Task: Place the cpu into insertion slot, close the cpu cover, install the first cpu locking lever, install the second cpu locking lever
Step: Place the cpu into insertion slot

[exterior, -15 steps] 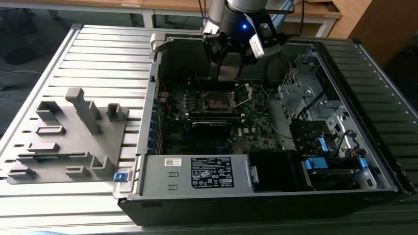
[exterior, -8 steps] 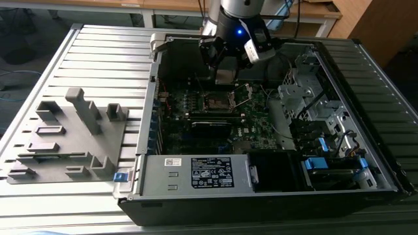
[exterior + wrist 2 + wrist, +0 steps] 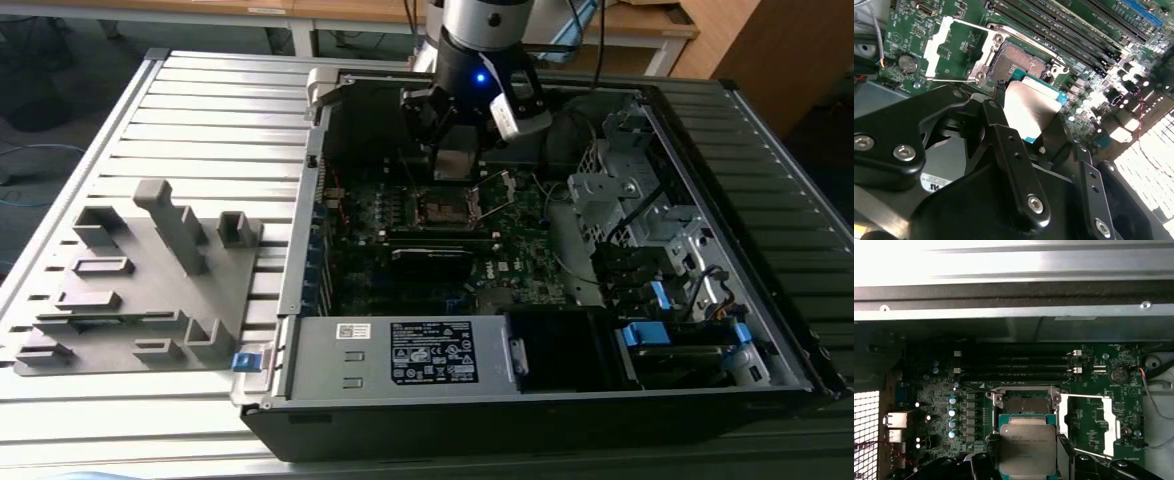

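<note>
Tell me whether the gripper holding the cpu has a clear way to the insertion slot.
Probably yes: the gripper holds the cpu near the insertion slot, whose cpu cover lies open aside.

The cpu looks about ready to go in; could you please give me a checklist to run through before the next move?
1. cpu gripped: ok, the jaws are shut on its opposite edges.
2. slot free: ok, its centre lies bare.
3. cover open: ok, it stands open beside the slot.
4. cpu seated: not ok, it is held above the board, apart from the slot.
5. cpu turned to match the slot: cannot tell.
</note>
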`<state>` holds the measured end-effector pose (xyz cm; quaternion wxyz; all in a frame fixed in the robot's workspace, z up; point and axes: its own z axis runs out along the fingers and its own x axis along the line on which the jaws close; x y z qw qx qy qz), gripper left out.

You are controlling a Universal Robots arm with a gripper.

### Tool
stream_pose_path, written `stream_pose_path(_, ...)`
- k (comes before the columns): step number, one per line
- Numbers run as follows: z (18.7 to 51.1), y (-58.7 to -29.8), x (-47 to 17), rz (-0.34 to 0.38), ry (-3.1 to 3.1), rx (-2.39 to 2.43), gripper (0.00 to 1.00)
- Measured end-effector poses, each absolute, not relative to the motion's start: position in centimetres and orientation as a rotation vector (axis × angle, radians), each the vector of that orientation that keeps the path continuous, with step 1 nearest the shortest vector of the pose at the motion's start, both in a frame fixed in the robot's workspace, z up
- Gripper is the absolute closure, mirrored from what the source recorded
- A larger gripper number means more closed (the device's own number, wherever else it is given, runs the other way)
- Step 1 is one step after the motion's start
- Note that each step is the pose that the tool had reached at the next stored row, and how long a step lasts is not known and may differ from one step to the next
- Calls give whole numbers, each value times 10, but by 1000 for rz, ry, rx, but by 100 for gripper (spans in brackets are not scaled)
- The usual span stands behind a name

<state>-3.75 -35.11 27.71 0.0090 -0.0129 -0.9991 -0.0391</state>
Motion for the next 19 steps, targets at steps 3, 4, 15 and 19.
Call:
stream_pose_path(3,273,-351,-38,-122,-3121,-40,46)
stream_pose_path(4,273,-351,-38,-122,-3121,-40,46)
stream_pose_path(15,261,-351,-38,-122,-3121,-40,46)
stream_pose_path(19,261,-351,-38,-122,-3121,-40,46)
